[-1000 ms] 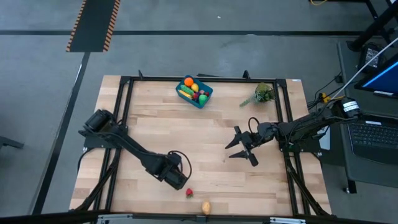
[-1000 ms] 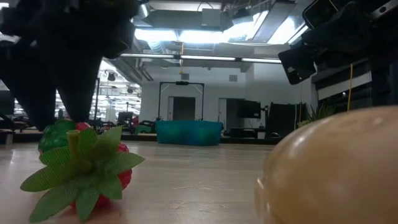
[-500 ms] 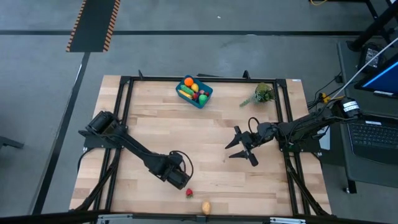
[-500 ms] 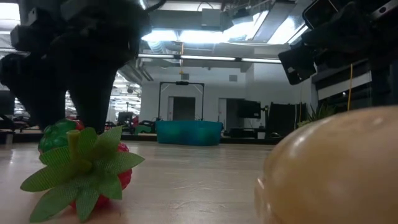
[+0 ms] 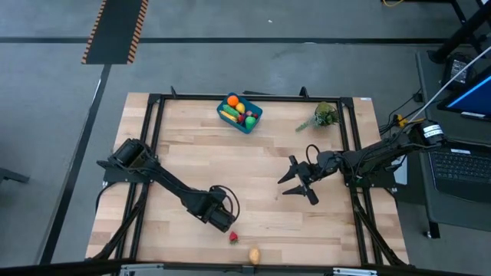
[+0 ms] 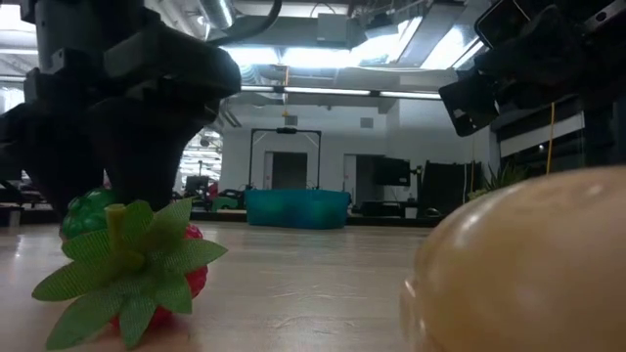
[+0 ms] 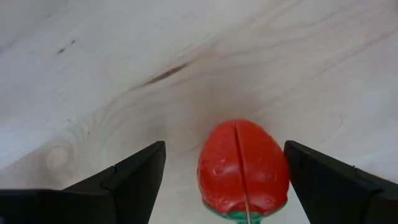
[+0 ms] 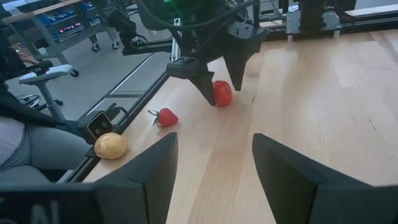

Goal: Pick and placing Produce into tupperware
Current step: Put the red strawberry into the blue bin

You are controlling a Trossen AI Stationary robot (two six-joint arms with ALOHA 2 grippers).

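The left gripper (image 5: 223, 221) is low over the near part of the wooden table (image 5: 253, 176), its fingers spread wide on either side of a red toy fruit with a green base (image 7: 244, 165); in the left wrist view the fruit lies between the two dark fingers (image 7: 134, 174) with bare wood between it and the left finger only, so nothing is gripped. From the right wrist view the same red piece (image 8: 222, 93) sits on the table right under the left gripper's finger tips. Just beside it toward the near edge lies a small strawberry (image 5: 233, 237) with a green leafy top, which fills the left of the low view (image 6: 137, 269), and a little further right at the very edge is a tan, potato-like piece (image 5: 254, 255). The blue tupperware (image 5: 249, 123) stands well apart at the far side of the table, near the middle, already holding orange, yellow, green and red produce (image 5: 233, 100). To its right a grey-green plant sprig (image 5: 325, 115) lies near the far right corner. The right gripper (image 5: 299, 181) hovers over the right half of the table with its fingers parted and empty, well apart from the fruit and the container
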